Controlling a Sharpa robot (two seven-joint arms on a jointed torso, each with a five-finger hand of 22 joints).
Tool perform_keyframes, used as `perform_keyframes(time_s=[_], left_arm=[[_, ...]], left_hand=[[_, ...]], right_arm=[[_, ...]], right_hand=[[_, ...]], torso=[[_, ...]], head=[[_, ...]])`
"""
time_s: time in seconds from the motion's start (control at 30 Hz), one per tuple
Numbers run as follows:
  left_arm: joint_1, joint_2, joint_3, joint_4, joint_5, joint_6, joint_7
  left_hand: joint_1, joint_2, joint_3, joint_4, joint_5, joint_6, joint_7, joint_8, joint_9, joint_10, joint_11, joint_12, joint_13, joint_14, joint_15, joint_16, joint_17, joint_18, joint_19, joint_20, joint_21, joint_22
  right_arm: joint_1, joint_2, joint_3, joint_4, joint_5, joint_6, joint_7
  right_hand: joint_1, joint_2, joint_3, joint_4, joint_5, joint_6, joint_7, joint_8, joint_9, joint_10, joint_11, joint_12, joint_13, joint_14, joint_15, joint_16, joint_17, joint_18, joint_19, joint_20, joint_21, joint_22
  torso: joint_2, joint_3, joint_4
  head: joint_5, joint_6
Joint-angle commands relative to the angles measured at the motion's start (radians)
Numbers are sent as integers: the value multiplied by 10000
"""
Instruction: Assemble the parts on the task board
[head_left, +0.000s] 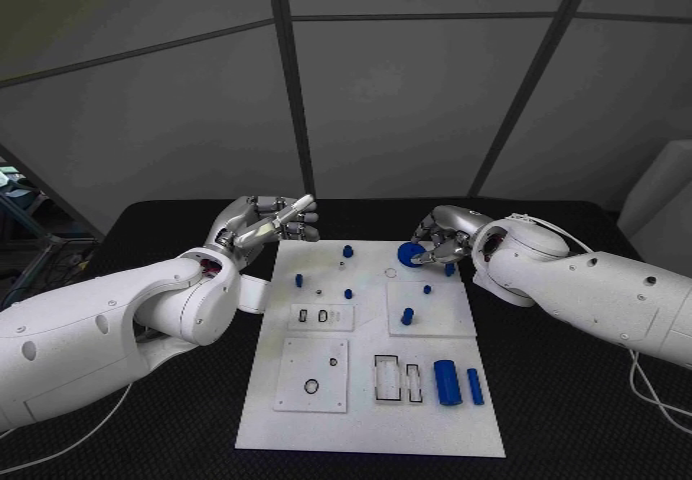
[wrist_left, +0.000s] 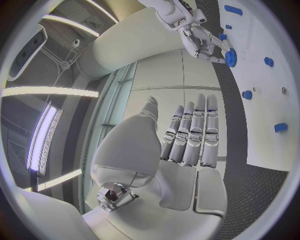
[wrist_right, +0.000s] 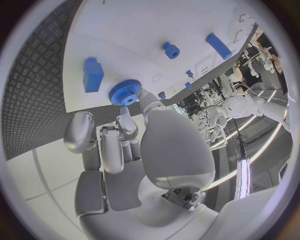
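The white task board (head_left: 372, 425) lies in the middle of the table. My right hand (head_left: 447, 242) hovers over the board's far right part and reaches for a blue gear (head_left: 413, 253), thumb and fingers not yet closed on it. The right wrist view shows that gear (wrist_right: 125, 92) at the fingertips (wrist_right: 142, 96), lying on the board (wrist_right: 137, 25). My left hand (head_left: 268, 226) is raised at the board's far left corner with its fingers stretched out straight and nothing in it. In the left wrist view the left hand (wrist_left: 187, 137) faces the right hand (wrist_left: 201, 39) and the gear (wrist_left: 231, 57).
Small blue pegs (head_left: 348, 250) (head_left: 299, 281) (head_left: 348, 294) stand on the board's far half, and another peg (head_left: 407, 316) stands on a raised plate. A blue cylinder (head_left: 447, 381) and a blue bar (head_left: 475, 386) lie at the near right. Black table (head_left: 577, 420) surrounds the board.
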Motion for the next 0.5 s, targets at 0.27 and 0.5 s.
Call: perform_keyframes(time_s=[0.27, 0.5], left_arm=[[13, 13, 5, -8, -23, 153, 14], [13, 14, 5, -18, -23, 159, 11]], left_hand=[[-79, 40, -9, -51, -13, 16, 56, -38, -16, 6, 80, -29, 9, -70, 10, -51, 17, -148, -57, 20, -35, -9], [-72, 45, -5, -58, -13, 21, 53, -40, -15, 11, 78, -29, 11, -75, 10, -48, 20, -147, -61, 22, -35, -10]], right_arm=[[2, -29, -7, 53, -265, -1013, 249], [1, 8, -7, -54, -286, -881, 211]], right_hand=[[117, -20, -60, -20, 42, -33, -3, 12, -17, 68, 9, 123, 96, 664, 40, 111, 530, -210, 106, 2, 90, 102], [109, -47, -87, -6, 38, -163, 25, -21, -46, 1, 34, 85, 64, 664, 58, 126, 558, -212, 103, 13, 99, 112]], torso=[[0, -2, 11], [4, -6, 6]], head=[[-12, -25], [8, -65]])
